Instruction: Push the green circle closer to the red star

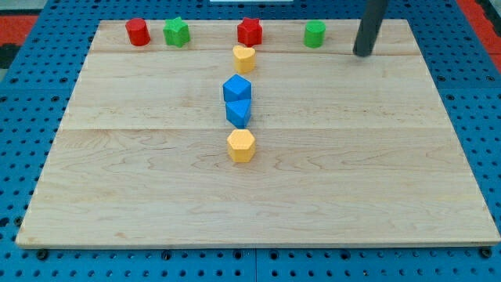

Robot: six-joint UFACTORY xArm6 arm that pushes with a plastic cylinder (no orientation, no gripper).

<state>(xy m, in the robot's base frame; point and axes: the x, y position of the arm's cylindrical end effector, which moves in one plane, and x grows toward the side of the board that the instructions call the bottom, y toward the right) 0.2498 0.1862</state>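
Along the far edge of the tabletop (141,196): red star (250,31), then green circle (315,34) well apart to its right. My tip (362,54) is in motion, a clear gap right of the circle. No claw shows, only this rod.

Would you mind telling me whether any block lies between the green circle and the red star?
Nothing visible does: the board between the green circle and the red star is bare. My tip is to the circle's right, also unobstructed.
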